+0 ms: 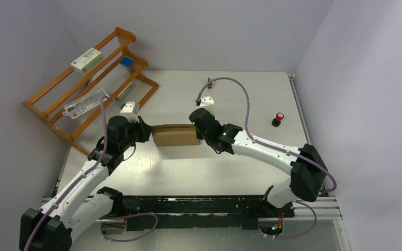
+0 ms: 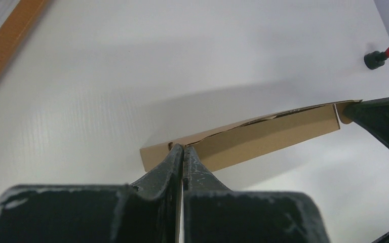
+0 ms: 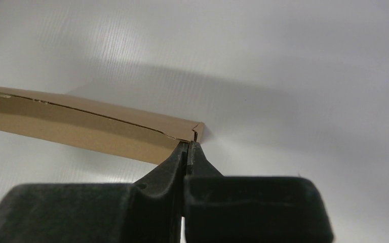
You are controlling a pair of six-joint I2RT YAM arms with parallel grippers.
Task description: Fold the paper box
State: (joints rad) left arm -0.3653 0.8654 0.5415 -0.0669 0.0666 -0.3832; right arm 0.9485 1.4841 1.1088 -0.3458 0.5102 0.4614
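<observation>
Overhead: holding the paper box (image 1: 175, 135) over the middle of the table (image 1: 230, 94), between left gripper (image 1: 147, 133) and right gripper (image 1: 201, 137). Left wrist: pinching jaws together on the box's end edge. Right wrist: clamping closed jaws onto the opposite end corner.

**Robotics laboratory, bench-top test cell.** A white table (image 1: 188, 172) fills the frame and is closed in by plain pale walls (image 1: 214, 31) at the top, left and right. Two white-and-black robot arms, the left arm (image 1: 84, 180) and the right arm (image 1: 261, 149), are bolted to a mounting rail (image 1: 204, 206) along the lower edge and trail purple cables (image 1: 247, 112). A red-handled stamp stands right of centre. A wooden rack (image 1: 91, 83) at upper left holds small cartons (image 1: 87, 59).
</observation>
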